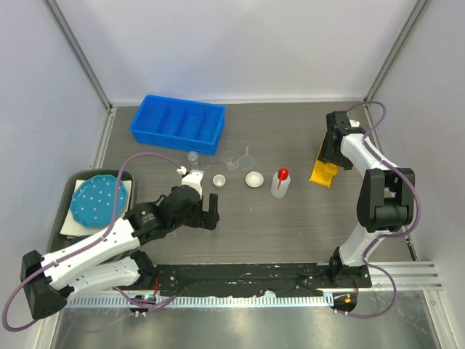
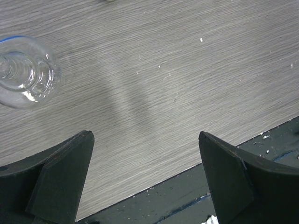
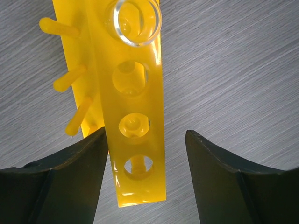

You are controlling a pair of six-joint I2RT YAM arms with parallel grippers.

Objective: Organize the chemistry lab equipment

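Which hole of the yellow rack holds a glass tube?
The end hole farthest from the jaws: a clear tube sits in it; the yellow rack's other three visible holes are empty.

The near surface [image 1: 290, 233] lies open. Farther back, a beaker [image 1: 219, 180], dish [image 1: 253, 179] and bottle [image 1: 280, 183] stand in a row with narrow gaps. The bin [image 1: 176, 123] blocks the far left; the rack [image 3: 135, 140] stands between the right fingers [image 3: 56, 182].

White arms [image 1: 87, 254], black joints [image 1: 381, 203]; looping purple cables [image 1: 142, 156].
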